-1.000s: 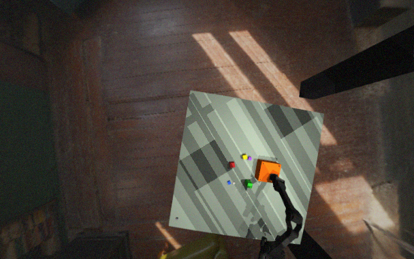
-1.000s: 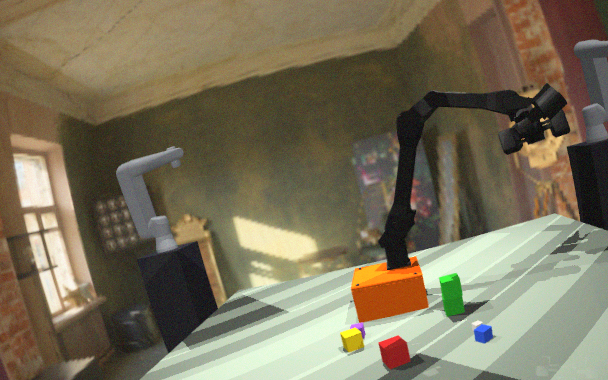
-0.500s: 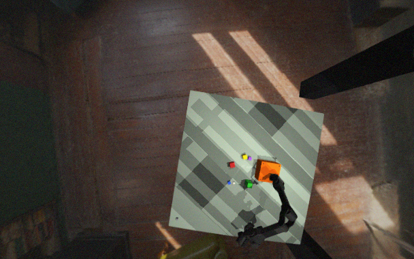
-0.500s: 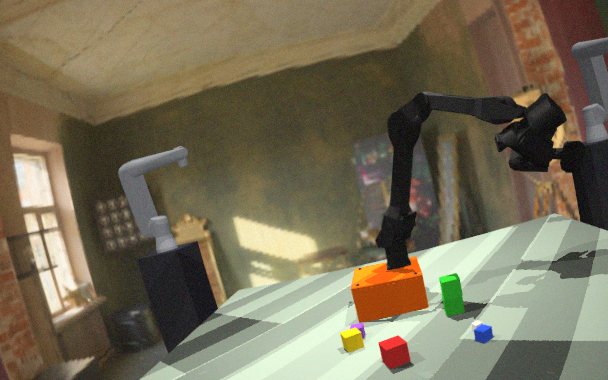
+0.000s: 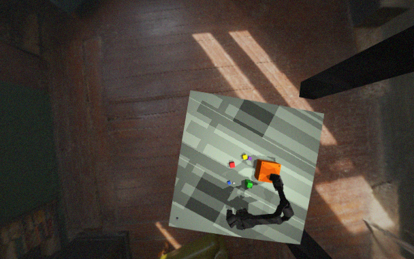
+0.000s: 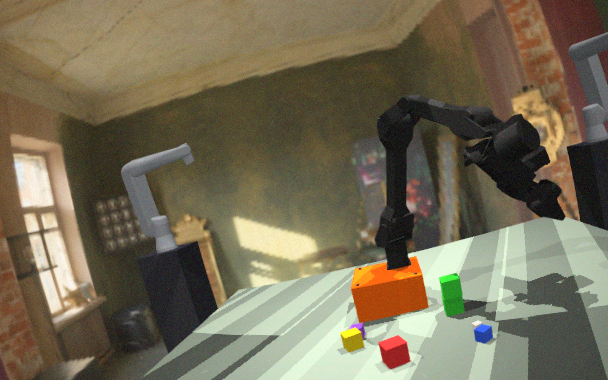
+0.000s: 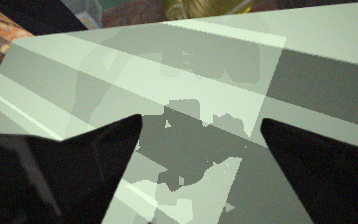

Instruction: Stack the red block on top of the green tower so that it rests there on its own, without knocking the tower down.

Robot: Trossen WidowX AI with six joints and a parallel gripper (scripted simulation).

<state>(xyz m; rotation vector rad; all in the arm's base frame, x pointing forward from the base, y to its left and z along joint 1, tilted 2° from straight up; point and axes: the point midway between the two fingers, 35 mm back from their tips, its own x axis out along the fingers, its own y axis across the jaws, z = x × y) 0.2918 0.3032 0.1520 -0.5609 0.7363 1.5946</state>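
The red block [image 5: 232, 165] [image 6: 394, 352] sits alone on the table, nearest the camera in the exterior view. The green tower [image 5: 248, 184] [image 6: 451, 295] stands upright beside the orange box, with nothing on top. My gripper [image 7: 201, 121] is open, its two dark fingers wide apart with nothing between them. It hangs above the table, right of the tower in the exterior view and below it in the top view. Neither the red block nor the tower shows in the wrist view.
The arm rises from the orange box [image 5: 263, 170] [image 6: 390, 302]. A yellow block [image 5: 244, 157] [image 6: 352, 340] and a small purple block [image 5: 250, 158] [image 6: 358, 329] sit near the red one. A blue block [image 5: 229, 183] [image 6: 483, 333] has a tiny white block [image 6: 477, 324] beside it.
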